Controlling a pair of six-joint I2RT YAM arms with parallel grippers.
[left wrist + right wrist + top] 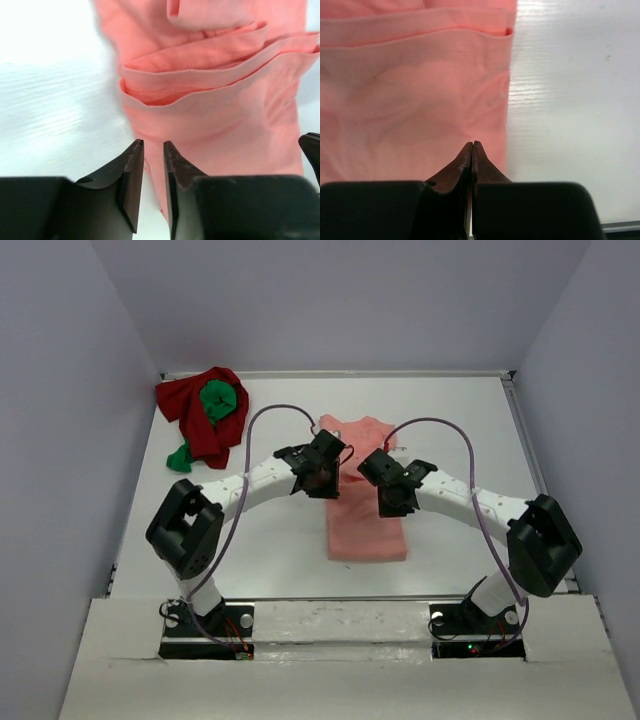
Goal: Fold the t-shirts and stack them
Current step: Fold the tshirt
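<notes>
The salmon-pink t-shirt (367, 530) lies folded into a narrow strip at the table's middle. My left gripper (322, 480) hovers over its left edge. In the left wrist view its jaws stand a little apart, open (154, 145), with nothing between them, and the shirt's layered folds (225, 100) lie just ahead. My right gripper (392, 502) is over the shirt's right part. Its jaws are shut (472, 144) and empty above the pink cloth (410, 100) near its right edge. A dark red t-shirt (192, 425) and a bright green t-shirt (218, 400) lie crumpled together at the far left corner.
The white table (470, 440) is walled by grey panels on the left, back and right. Purple cables (262, 420) arch over both arms. The arms' bases sit on the near ledge (330, 625).
</notes>
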